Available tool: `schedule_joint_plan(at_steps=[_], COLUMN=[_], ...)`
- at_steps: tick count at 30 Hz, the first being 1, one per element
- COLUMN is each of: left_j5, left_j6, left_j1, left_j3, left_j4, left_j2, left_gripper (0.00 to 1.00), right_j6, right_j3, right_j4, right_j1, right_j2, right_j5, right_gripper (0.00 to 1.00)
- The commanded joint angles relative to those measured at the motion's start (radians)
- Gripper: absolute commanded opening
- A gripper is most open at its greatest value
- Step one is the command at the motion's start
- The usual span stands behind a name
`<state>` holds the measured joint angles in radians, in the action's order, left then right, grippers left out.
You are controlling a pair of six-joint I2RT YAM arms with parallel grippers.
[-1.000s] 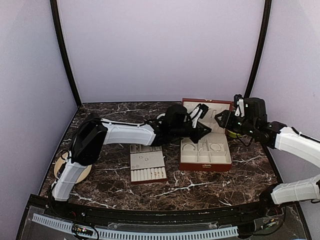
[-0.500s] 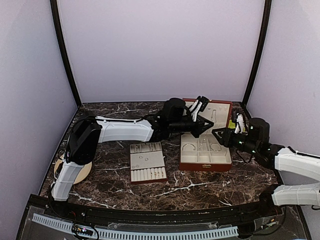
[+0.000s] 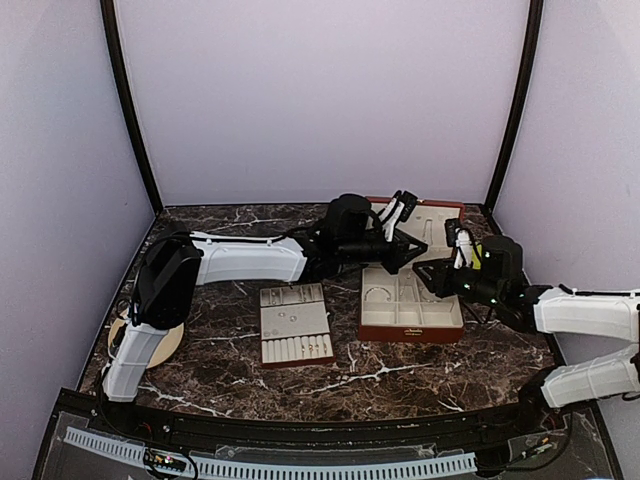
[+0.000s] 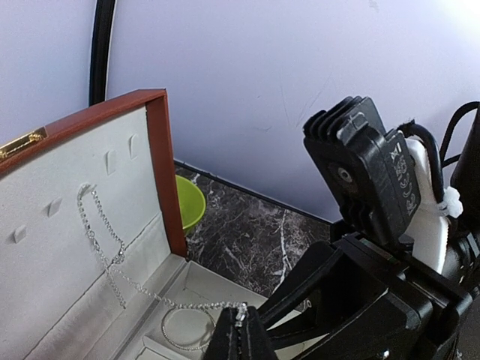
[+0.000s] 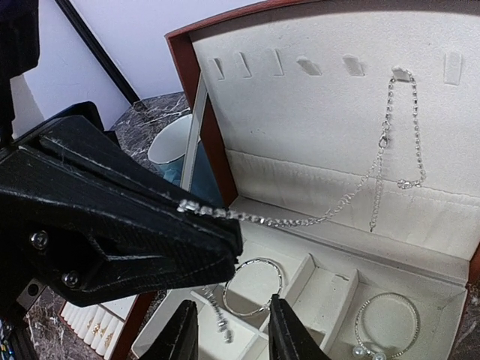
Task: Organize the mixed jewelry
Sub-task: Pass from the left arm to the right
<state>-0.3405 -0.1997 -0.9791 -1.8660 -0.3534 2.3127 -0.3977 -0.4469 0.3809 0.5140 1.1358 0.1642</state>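
Note:
My left gripper (image 3: 412, 254) is shut on the end of a fine silvery chain (image 4: 112, 259), held over the open red-brown box (image 3: 410, 332). The chain runs from a hook on the cream lid (image 5: 330, 112) down to the left fingers (image 5: 135, 225). My right gripper (image 5: 234, 331) is open and empty. It hovers just right of the left gripper (image 4: 241, 334), above a thin bangle (image 5: 255, 289) in a box compartment. A second bangle with pearls (image 5: 386, 322) lies further right. The cream slotted tray (image 3: 295, 325) holds small rings and studs.
A green bowl (image 4: 187, 202) stands right of the box lid. A pale cup (image 5: 172, 139) stands left of the box. A round tan disc (image 3: 125, 335) lies by the left arm's base. Black frame posts (image 3: 130, 110) mark the back corners.
My right arm has come down and leftward from the right of the box until its open gripper is close to the left gripper. The left gripper has risen slightly with the chain.

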Motion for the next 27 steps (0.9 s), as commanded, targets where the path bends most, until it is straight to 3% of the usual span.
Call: schedule_joint_plan(at_steps=[1,7,16,25,27], left_j5=[-0.01,-0.007,-0.008,-0.009,-0.003], left_j6=[-0.005,-0.004,-0.003,0.003,0.019], left_j1=[0.005,0.005,0.005,0.006,0.006], left_j3=[-0.029,-0.03,-0.028,-0.028,-0.028], left_j4=[0.006,0.003,0.002,0.0,0.007], left_j2=[-0.056,-0.055,-0.055,-0.055,-0.056], left_gripper=[0.0,0.0,0.0,0.0,0.13], right_j6=[0.012,0.019,0.01,0.006,-0.01], right_j3=[-0.017,-0.039,-0.04,-0.027,-0.029], right_j4=[0.108,0.14,0.172,0.179,0.157], right_j1=[0.012,0.016,0.02,0.02,0.02], right_j2=[0.028,0.089,0.117,0.1,0.076], right_j5=[-0.011,0.009,0.011,-0.011,-0.042], right_gripper=[0.31,0.26,0.02,0.0,0.0])
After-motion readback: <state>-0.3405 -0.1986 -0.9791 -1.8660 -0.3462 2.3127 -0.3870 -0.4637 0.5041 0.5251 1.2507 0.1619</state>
